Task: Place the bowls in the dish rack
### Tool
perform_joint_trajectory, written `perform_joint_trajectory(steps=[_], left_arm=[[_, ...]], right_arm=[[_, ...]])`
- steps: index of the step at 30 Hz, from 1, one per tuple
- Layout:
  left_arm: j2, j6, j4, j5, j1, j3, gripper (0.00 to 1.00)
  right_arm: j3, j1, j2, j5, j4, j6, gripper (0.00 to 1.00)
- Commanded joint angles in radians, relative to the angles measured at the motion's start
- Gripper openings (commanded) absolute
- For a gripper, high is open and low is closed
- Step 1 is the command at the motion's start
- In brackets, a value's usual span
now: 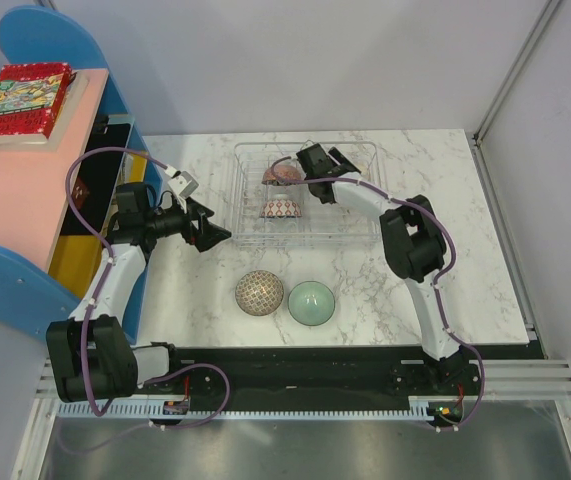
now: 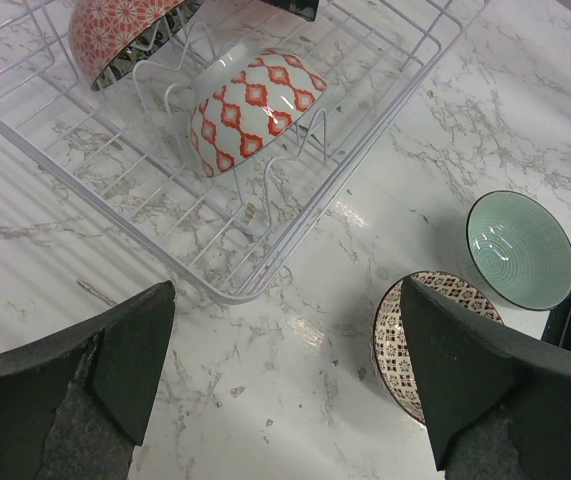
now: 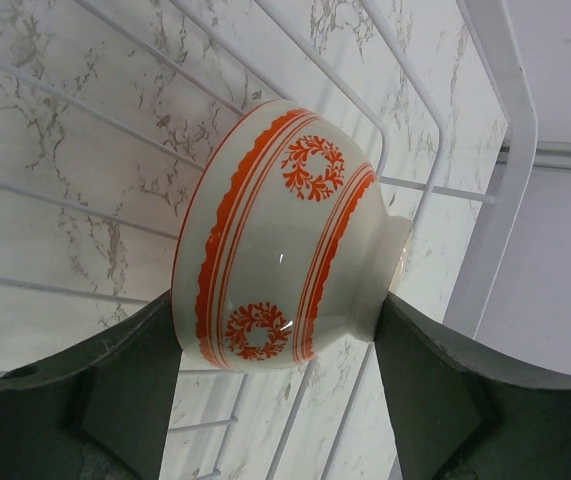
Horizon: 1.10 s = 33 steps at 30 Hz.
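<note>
Now holding a white ceramic bowl with orange-red wreaths (image 3: 265, 200) sideways in right gripper (image 3: 277, 305), over white wire dish rack (image 1: 350, 228) at upper centre of top view; left gripper (image 2: 285, 290) wide, empty. May slip or topple if released tilted.

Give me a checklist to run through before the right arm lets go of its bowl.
1. Right fingers grip the white-and-orange bowl on both sides: ok.
2. Bowl is over the dish rack wires: ok.
3. Bowl seated in a slot: cannot tell.
4. Left fingers open and empty: ok.
5. All bowls loaded: not ok; lattice bowl and mint bowl sit on the table.
</note>
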Motion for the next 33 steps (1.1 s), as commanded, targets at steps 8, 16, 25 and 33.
perform_joint_trajectory(steps=[8, 16, 25, 33], left_arm=[[-0.025, 0.027, 0.017, 0.033, 0.003, -0.006, 1.0], [0.004, 0.029, 0.016, 0.058, -0.002, 0.034, 1.0], [0.107, 0.067, 0.009, -0.056, -0.141, 0.075, 1.0], [0.197, 0.073, 0.011, -0.097, -0.174, 0.083, 1.0]], right_arm=[[0.029, 0.002, -0.009, -0.071, -0.048, 0.031, 0.97], [0.044, 0.002, -0.112, -0.265, -0.146, 0.108, 0.97], [0.08, 0.003, -0.251, -0.439, -0.163, 0.193, 0.97], [0.107, 0.039, -0.287, -0.644, -0.16, 0.264, 0.98]])
